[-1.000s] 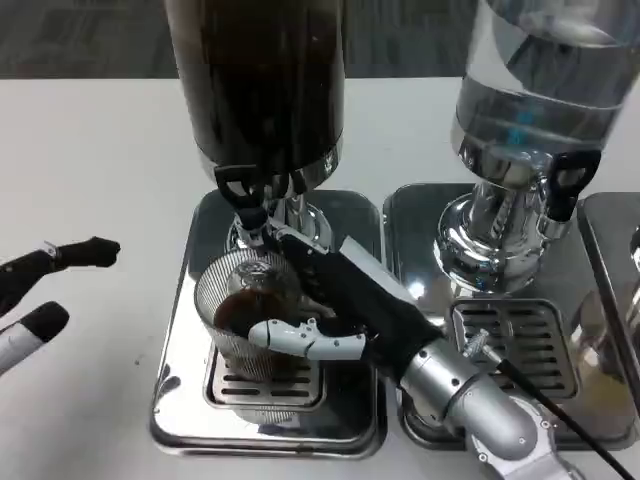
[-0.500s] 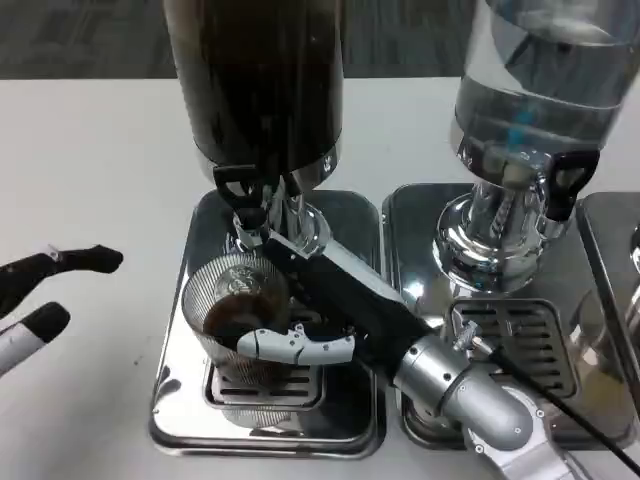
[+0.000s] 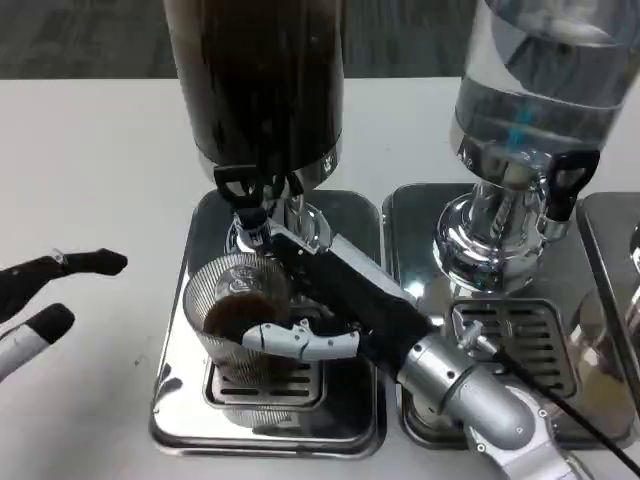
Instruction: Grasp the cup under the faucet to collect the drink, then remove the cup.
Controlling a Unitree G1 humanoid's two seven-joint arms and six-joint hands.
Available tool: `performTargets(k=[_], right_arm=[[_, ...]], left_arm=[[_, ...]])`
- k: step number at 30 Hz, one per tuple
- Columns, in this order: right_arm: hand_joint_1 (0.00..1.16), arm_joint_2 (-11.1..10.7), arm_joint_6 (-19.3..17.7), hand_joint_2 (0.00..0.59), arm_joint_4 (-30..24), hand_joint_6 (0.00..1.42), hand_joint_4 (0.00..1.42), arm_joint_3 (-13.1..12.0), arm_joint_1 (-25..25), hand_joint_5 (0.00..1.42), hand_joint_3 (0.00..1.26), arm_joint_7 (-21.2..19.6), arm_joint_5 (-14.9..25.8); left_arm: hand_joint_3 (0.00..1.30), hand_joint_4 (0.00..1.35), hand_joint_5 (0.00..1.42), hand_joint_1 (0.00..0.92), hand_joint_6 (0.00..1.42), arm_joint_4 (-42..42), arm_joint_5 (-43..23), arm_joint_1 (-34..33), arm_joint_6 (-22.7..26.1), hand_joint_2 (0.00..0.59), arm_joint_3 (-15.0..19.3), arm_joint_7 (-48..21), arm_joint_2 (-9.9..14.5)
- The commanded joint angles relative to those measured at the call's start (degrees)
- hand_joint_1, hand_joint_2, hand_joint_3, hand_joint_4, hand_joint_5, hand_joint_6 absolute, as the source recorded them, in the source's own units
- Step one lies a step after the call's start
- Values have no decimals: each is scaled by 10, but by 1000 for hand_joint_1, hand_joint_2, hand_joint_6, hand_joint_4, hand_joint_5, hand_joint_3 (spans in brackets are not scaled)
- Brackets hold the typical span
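Head view, right robot hand [image 3: 335, 305] holding ribbed cup [image 3: 235, 315] under dark dispenser's faucet [image 3: 243, 195], left robot hand [image 3: 40, 300] spread wide

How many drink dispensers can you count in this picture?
2 for certain: a dark one above the cup, and a clear one to its right. A third tray at the picture's right edge suggests another, out of frame.
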Motion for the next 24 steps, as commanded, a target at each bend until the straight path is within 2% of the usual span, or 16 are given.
performTargets(k=[1,10,24], right_arm=[[669,-4,-7,195,4,80,0,-11,6,0,0,0,9],[647,1,-5,204,3,94,0,-5,15,0,0,11,12],[619,-3,7,207,-2,91,0,2,19,0,0,37,15]], left_arm=[[353,280,186,0,125,2,-5,0,6,69,-1,-4,10],[353,280,185,0,125,3,-6,-5,9,71,-4,-9,16],[361,293,195,0,125,6,-8,-8,12,71,-3,-15,19]])
